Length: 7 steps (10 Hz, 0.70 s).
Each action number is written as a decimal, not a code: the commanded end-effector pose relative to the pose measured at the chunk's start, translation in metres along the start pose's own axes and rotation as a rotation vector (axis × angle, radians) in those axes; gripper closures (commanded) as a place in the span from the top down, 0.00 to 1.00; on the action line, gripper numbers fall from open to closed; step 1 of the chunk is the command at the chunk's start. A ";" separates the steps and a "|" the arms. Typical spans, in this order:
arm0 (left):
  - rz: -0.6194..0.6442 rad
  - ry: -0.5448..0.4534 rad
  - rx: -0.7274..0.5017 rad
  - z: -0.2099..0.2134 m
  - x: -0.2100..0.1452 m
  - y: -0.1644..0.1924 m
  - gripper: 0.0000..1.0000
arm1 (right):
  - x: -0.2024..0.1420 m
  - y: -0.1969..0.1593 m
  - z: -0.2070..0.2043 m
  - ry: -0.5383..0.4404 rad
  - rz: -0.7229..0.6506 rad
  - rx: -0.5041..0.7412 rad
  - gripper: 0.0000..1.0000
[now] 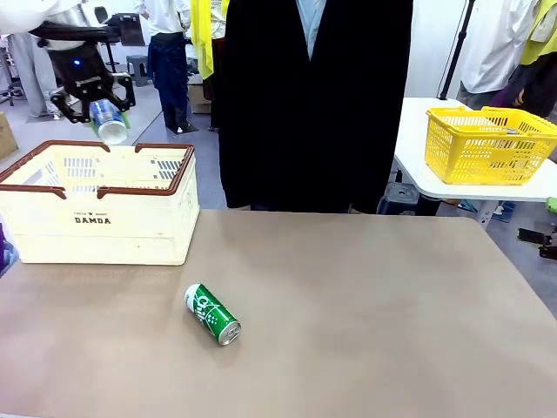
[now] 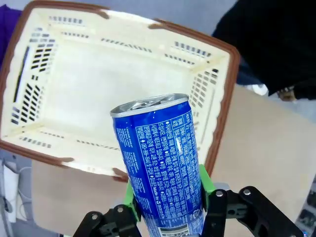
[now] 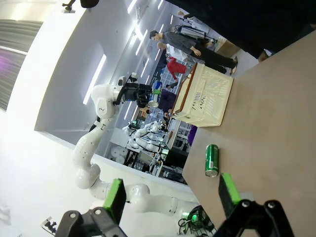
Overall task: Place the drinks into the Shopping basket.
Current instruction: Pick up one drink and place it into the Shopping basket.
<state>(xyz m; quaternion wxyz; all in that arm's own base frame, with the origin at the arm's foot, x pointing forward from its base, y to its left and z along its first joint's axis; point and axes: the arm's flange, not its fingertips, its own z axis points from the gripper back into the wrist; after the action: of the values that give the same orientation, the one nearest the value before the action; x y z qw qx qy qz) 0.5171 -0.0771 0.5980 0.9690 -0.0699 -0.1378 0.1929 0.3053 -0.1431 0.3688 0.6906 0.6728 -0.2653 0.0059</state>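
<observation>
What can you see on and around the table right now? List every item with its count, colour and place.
blue can: one, blue with a silver end, held in the air over the Shopping basket
green can: one, green with white print, lying on its side on the table, left of the middle
Shopping basket: one, cream-white with a brown rim, on the table's far left
yellow mesh basket: one, yellow, on the side table
table: one, tan
side table: one, white, far right
person: one, dark clothing, far side
left gripper: black, green pads, shut on the blue can
right gripper: black, green pads, open, empty
</observation>
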 end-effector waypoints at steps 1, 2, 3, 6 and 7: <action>-0.041 -0.009 0.009 0.006 -0.004 -0.003 0.00 | 0.000 0.005 0.001 0.007 -0.015 0.004 1.00; 0.000 0.000 0.000 0.000 0.000 0.000 0.00 | 0.000 0.005 0.001 0.007 -0.015 0.004 1.00; -0.204 0.017 0.039 -0.019 0.017 -0.015 0.00 | 0.000 0.005 0.001 0.007 -0.015 0.004 1.00; -0.510 0.000 0.072 -0.075 0.037 -0.015 0.00 | 0.000 0.005 0.001 0.007 -0.015 0.004 1.00; -0.556 -0.026 0.039 -0.091 0.037 -0.013 0.00 | 0.000 0.005 0.001 0.007 -0.015 0.004 1.00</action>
<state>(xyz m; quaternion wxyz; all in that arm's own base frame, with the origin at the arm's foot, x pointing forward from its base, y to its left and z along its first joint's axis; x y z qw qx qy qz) 0.5812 -0.0902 0.5174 0.9910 -0.0031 -0.1195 -0.0600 0.3053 -0.1430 0.3690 0.6905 0.6728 -0.2653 0.0062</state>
